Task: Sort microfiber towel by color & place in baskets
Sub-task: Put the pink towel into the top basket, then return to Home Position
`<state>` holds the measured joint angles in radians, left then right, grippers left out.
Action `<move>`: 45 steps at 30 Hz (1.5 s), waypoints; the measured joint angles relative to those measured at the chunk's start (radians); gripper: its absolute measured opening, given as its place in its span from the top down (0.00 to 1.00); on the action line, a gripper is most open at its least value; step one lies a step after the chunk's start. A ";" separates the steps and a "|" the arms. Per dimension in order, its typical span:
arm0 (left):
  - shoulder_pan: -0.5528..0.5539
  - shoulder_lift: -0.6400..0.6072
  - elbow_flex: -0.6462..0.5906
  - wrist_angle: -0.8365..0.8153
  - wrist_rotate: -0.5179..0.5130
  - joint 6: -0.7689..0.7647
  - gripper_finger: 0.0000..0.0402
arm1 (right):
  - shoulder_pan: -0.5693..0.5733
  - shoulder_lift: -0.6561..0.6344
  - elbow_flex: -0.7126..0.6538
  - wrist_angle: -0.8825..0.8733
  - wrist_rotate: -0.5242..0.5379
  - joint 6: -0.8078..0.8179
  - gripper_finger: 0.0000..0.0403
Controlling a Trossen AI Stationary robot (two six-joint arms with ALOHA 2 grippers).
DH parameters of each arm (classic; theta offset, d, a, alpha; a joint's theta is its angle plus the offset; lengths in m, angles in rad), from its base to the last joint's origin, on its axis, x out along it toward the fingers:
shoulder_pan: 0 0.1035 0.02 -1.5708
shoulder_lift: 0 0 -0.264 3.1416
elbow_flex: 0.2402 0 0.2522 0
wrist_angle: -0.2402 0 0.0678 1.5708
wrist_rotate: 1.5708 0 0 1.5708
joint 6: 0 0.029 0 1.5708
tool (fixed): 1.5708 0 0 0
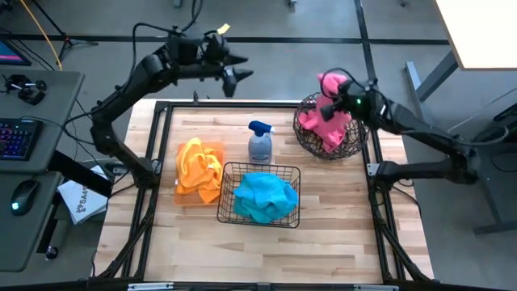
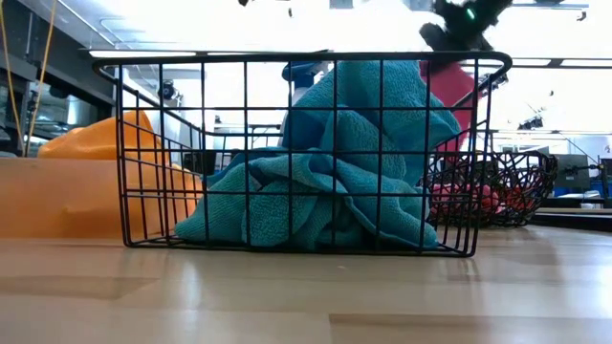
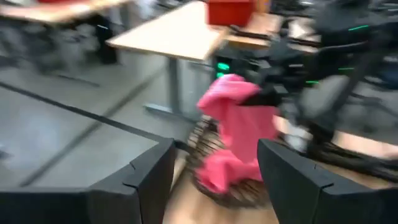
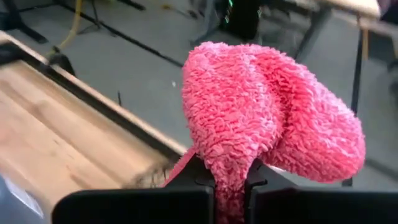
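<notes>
Arms reach in from both sides of a wooden tabletop [image 1: 339,234]. The right arm stretches inward, its right claw [image 1: 346,103] raised above the round dark wire basket [image 1: 311,137] at the tabletop's far right, fingers pressed together on a pink towel [image 1: 331,109] that hangs from the claw down into that basket. The left arm is bent high beyond the far edge, its left claw [image 1: 237,75] spread and holding nothing, well apart from the towels. Three baskets show: the round one with pink cloth, a rectangular black wire basket [image 1: 229,192] near the middle holding a heap of turquoise towel [image 1: 265,196], and an orange tray [image 2: 57,196] under a pile of orange towel [image 1: 199,166]. One grey spray bottle [image 1: 259,143] stands between the baskets.
</notes>
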<state>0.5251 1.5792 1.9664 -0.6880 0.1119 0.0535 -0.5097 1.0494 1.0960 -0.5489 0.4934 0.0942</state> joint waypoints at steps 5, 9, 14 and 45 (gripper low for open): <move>0.010 -0.105 -0.185 0.079 0.113 -0.050 0.46 | -0.095 -0.135 -0.315 0.119 -0.148 0.119 1.00; -0.021 -0.236 -0.457 0.304 0.114 -0.133 0.46 | -0.150 -0.148 -0.461 0.197 -0.242 0.210 1.00; -0.061 -0.420 -0.789 0.570 0.089 -0.323 0.46 | -0.186 -0.137 -0.476 0.148 -0.308 0.320 0.95; -0.520 -1.068 -1.601 1.159 -0.163 -0.459 0.98 | 0.062 -0.159 -0.012 -0.307 -0.598 0.578 0.32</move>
<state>0.0054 0.5113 0.3655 0.4712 -0.0512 -0.4057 -0.4473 0.8906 1.0836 -0.8562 -0.1050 0.6726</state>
